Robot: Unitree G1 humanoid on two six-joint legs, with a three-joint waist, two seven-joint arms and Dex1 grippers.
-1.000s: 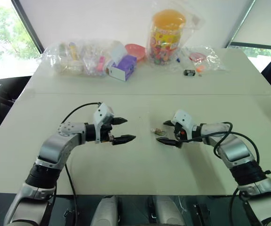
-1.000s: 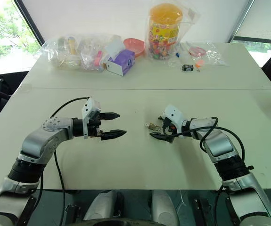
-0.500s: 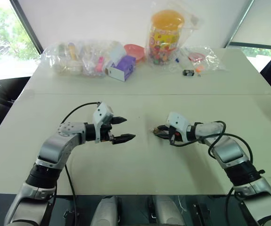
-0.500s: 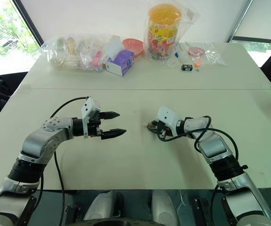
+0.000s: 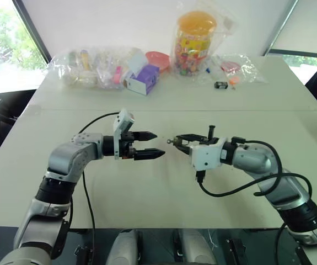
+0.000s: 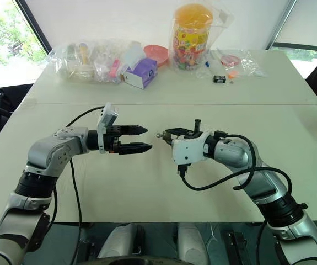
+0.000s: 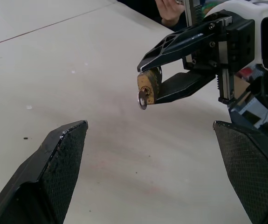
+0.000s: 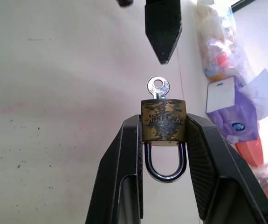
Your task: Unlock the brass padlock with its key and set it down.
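Up front, both arms hang over the pale beige table, tips facing each other. Right gripper clamps the small tarnished yellow-brass padlock by its two sides, held clear above the tabletop; silver shackle loop sits back between the black fingers, closed into the body. Small silver round-headed key is stuck in the keyhole, pointing out toward the left gripper. Left gripper's fingers are spread wide, empty, just beside the key head, not touching it. Further back, a seam line crosses the table. At the far edge: clear plastic bags of mixed items, white-and-purple cardboard box, orange-lidded clear jar of colourful bits, small black object near another bag.
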